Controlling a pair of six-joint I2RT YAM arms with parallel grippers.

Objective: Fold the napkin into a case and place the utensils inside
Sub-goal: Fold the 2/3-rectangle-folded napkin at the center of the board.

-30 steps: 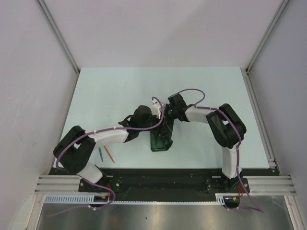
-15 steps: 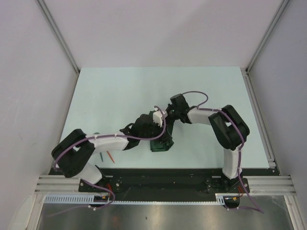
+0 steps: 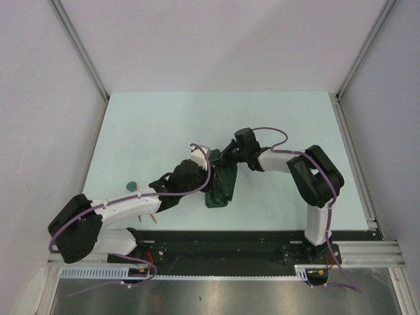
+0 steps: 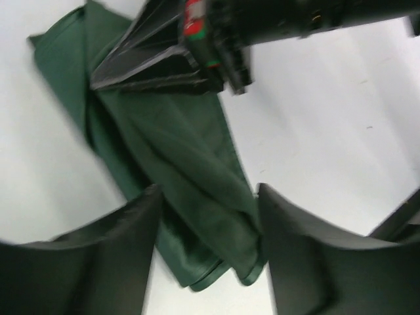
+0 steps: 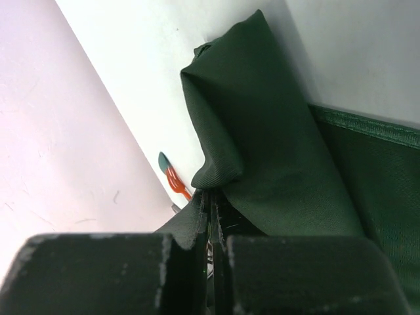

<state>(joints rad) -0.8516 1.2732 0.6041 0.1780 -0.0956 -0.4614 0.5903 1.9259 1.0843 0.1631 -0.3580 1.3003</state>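
Observation:
The dark green napkin lies folded into a narrow strip at the table's middle, showing as a creased band in the left wrist view. My left gripper is open, its fingers straddling the strip's near end without squeezing it. My right gripper is shut on the napkin's far edge, and a fold of cloth bulges beyond the jaws. Two utensils lie near the table's left front: a teal one and an orange one. From above only the teal tip and an orange end show beside the left arm.
The left arm stretches low across the near left of the pale table, over the utensils. The right arm bends at the right. Grey walls enclose three sides, and a black rail runs along the front edge.
My left arm has stretched out lower and leftward, its gripper moving left and opening wider. The right gripper stays shut on the cloth, lifted slightly.

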